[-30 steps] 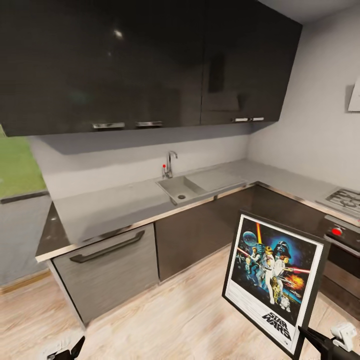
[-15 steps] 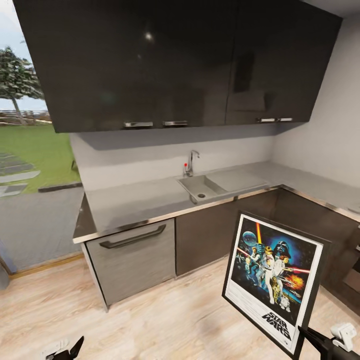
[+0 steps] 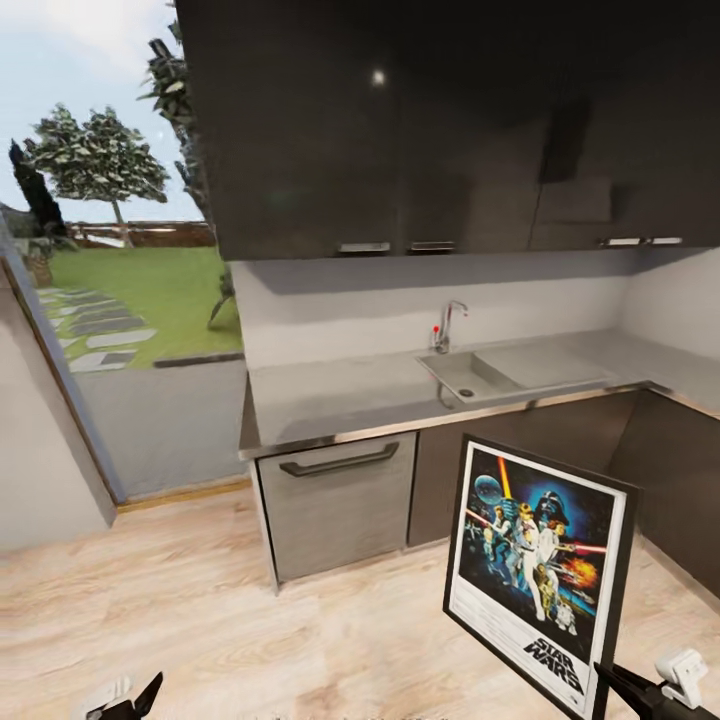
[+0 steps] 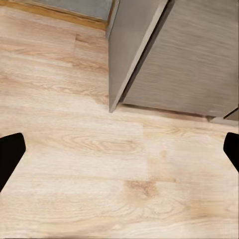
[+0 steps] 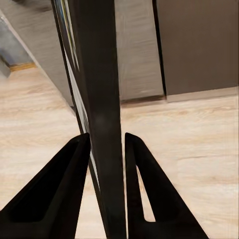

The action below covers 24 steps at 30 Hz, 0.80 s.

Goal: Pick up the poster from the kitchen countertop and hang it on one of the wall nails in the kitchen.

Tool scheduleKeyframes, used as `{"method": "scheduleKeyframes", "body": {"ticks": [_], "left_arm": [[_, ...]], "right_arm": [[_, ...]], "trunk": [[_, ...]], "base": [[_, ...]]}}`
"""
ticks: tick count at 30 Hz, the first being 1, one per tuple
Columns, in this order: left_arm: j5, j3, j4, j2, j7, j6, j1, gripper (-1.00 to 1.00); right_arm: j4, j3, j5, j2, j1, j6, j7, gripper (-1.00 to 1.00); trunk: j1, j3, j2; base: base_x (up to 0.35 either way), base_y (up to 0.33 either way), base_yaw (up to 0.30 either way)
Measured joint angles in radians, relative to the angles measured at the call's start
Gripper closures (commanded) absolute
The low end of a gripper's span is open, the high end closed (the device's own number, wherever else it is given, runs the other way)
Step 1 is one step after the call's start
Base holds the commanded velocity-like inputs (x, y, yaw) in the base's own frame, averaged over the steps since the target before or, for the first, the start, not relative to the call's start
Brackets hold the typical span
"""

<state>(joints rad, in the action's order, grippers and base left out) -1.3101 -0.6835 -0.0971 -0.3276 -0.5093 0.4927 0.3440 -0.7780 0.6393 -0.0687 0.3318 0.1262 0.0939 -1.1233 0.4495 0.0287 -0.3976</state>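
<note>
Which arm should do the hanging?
Right. Its pincer is shut on the poster, fingers on both sides of the frame. The left pincer is open over bare floor, holding nothing.

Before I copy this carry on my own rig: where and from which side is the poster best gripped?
At its frame's lower corner, edge-on from the right side, as the right gripper does now. The poster is a thin flat panel held upright, so the fingers can pinch front and back faces across the narrow edge.
</note>
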Motion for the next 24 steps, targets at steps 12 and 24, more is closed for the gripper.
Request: {"method": "scheduleKeyframes", "body": {"ticks": [12, 24], "left_arm": [[0.000, 0.000, 0.000, -0.001, 0.000, 0.000, 0.000, -1.00], [-0.002, 0.000, 0.002, -0.003, -0.001, 0.000, 0.000, -1.00]], "right_arm": [[-0.001, 0.000, -0.003, 0.000, 0.000, 0.000, 0.000, 1.00], [-0.001, 0.000, -0.003, 0.000, 0.000, 0.000, 0.000, 1.00]], "trunk": [[0.000, 0.000, 0.000], [0.000, 0.000, 0.000]], "base": [[-0.017, 0.109, 0.290], [0.000, 0.283, 0.290]]}}
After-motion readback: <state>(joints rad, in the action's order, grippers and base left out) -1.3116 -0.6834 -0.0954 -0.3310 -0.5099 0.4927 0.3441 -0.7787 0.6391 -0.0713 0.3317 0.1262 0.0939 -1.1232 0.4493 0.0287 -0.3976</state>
